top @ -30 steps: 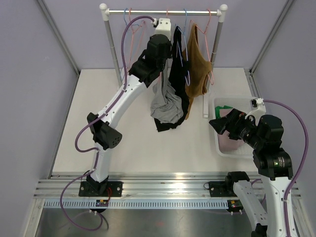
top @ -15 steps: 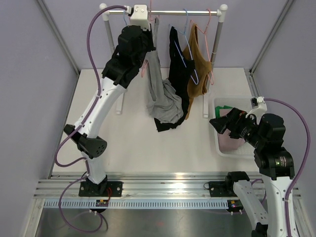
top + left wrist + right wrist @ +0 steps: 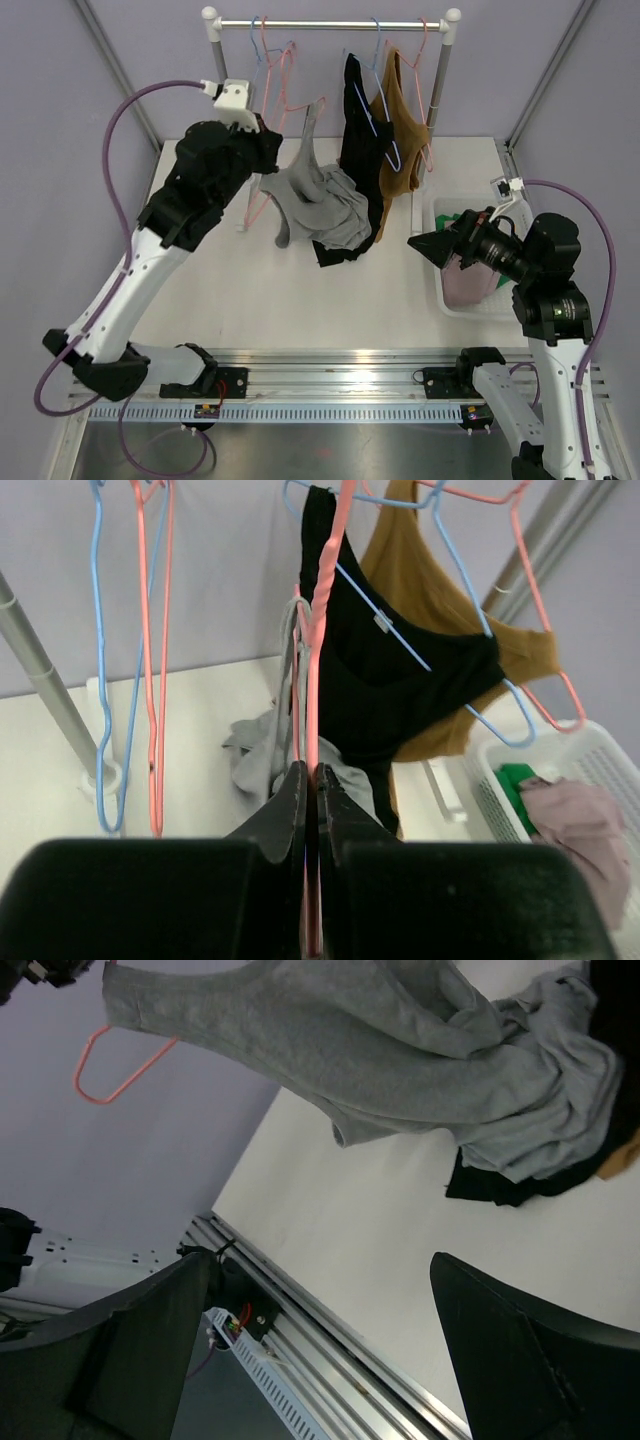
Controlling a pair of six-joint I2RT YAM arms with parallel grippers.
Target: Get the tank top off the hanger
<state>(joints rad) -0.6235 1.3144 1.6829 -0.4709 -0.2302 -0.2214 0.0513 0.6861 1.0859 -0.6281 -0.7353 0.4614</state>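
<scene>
Because the left gripper [image 3: 308, 775] is pinched tight on the pink hanger [image 3: 323, 590], the grey tank top [image 3: 318, 198] drapes from it beside the rack [image 3: 330, 23] (low, within reach). The right gripper [image 3: 425, 245] gapes empty, aimed at the cloth, likely to pull it free.

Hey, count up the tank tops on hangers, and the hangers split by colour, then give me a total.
Tank tops: 3 (grey, black, brown)
Pink hangers: 3 (with the grey, with the brown, bare)
Blue hangers: 2 (with the black, bare)
Total: 8
</scene>
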